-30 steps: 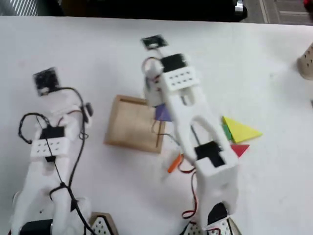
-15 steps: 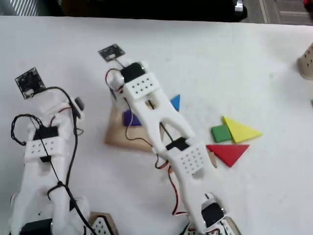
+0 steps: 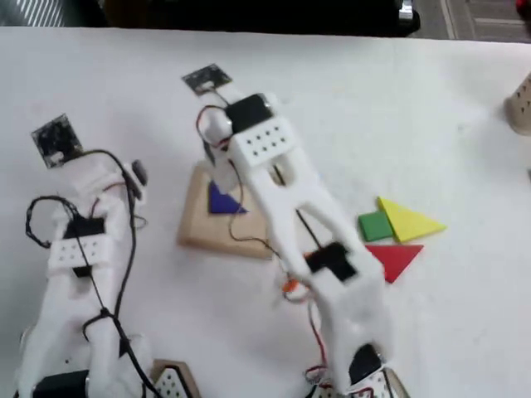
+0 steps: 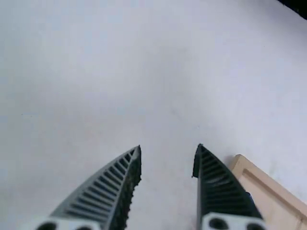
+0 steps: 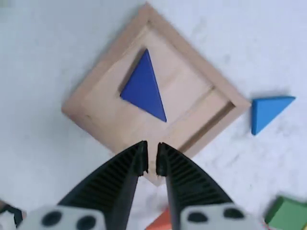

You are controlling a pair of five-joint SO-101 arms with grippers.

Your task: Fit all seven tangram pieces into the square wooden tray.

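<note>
My right gripper (image 5: 152,152) hangs over a corner of the tray (image 5: 192,96), jaws nearly pressed together and holding nothing. A dark blue triangle (image 5: 144,88) lies flat inside the tray, and a lighter blue triangle (image 5: 266,111) lies just outside it. My left gripper (image 4: 168,152) is spread over bare table (image 4: 96,72). The yellow triangle (image 3: 406,220), green square (image 3: 375,225) and red triangle (image 3: 397,259) cluster apart from the tray. The orange shape (image 5: 163,221) is possibly another piece.

Square wooden tray (image 5: 188,92) holds one dark blue triangle (image 5: 144,89), lying flat. Right gripper (image 5: 151,158) over a tray corner, fingers almost together (nothing between them). Light blue triangle (image 5: 266,111) lies outside the tray, just beside it.
</note>
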